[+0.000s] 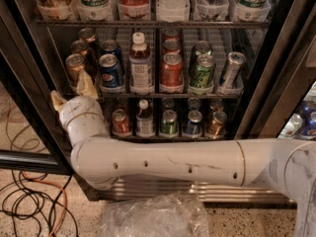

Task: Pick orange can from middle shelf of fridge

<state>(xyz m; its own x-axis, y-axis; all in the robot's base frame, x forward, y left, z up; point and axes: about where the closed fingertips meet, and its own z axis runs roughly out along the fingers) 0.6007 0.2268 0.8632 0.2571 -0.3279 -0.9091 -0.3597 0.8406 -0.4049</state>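
The orange can (75,67) stands at the front of the leftmost lane on the middle shelf (247,94) of the fridge (28,78), with two more dull orange cans behind it. My gripper (72,93) is just below and in front of that can, at the shelf's left end. It is open. One tan fingertip (87,87) reaches up to the can's base, and the other (57,99) is out by the door frame. The gripper holds nothing.
On the same shelf stand a blue Pepsi can (109,71), a white-capped bottle (141,63), red cans (171,71), green cans (203,71) and a tilted silver can (232,69). My white arm (163,162) crosses below. A crumpled plastic bag (153,216) and cables (29,201) lie on the floor.
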